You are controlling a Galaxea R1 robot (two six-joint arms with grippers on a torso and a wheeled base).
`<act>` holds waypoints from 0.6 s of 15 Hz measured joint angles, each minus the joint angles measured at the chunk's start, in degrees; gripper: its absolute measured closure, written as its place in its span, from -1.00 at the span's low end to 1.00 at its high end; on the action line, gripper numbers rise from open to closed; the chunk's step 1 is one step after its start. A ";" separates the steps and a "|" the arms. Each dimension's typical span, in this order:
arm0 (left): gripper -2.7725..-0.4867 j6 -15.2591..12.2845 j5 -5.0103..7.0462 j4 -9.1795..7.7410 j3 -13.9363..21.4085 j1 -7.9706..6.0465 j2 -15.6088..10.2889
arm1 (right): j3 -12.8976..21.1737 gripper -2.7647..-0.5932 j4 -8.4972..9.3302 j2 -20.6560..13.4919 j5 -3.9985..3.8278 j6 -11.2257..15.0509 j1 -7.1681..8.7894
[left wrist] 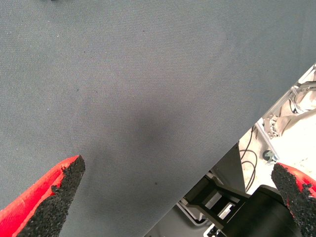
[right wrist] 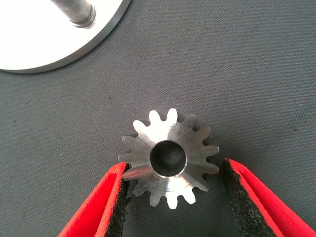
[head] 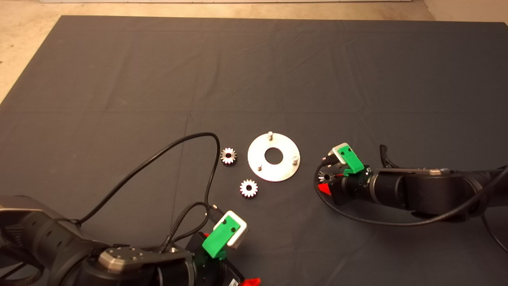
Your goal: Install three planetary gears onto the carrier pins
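Lying between right gripper (right wrist: 173, 197) fingers: gear (right wrist: 169, 157)

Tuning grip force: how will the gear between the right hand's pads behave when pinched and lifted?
The gear looks like solid polished steel: probably rigid and heavy for its size. Its smooth teeth could slip, though the rough black pads of the right hand should bite. Lying flat on the mat, it seems unlikely to roll.

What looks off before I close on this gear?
Nothing stands out. The gear lies flat on the mat between the right gripper pads; two other gears lie flat beside the plate, all pins bare.
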 joint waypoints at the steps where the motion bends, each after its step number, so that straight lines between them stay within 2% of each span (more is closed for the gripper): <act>1: -0.98 -0.02 0.00 0.00 0.00 0.00 0.00 | -0.02 0.29 0.00 0.00 0.02 0.02 0.00; 3: -0.98 -0.05 0.00 0.00 0.00 0.00 0.02 | -0.07 0.29 0.00 0.00 0.28 0.00 0.00; 5: -0.98 -0.06 -0.02 0.00 0.00 0.00 0.16 | -0.44 0.29 0.00 0.01 1.05 0.00 0.00; 7: -0.98 -0.06 0.00 0.00 0.00 0.00 0.16 | -0.72 0.29 0.00 0.00 1.49 0.01 0.05; 9: -0.98 -0.09 0.00 0.00 0.00 0.00 0.13 | -1.05 0.29 -0.01 0.00 2.55 0.00 0.11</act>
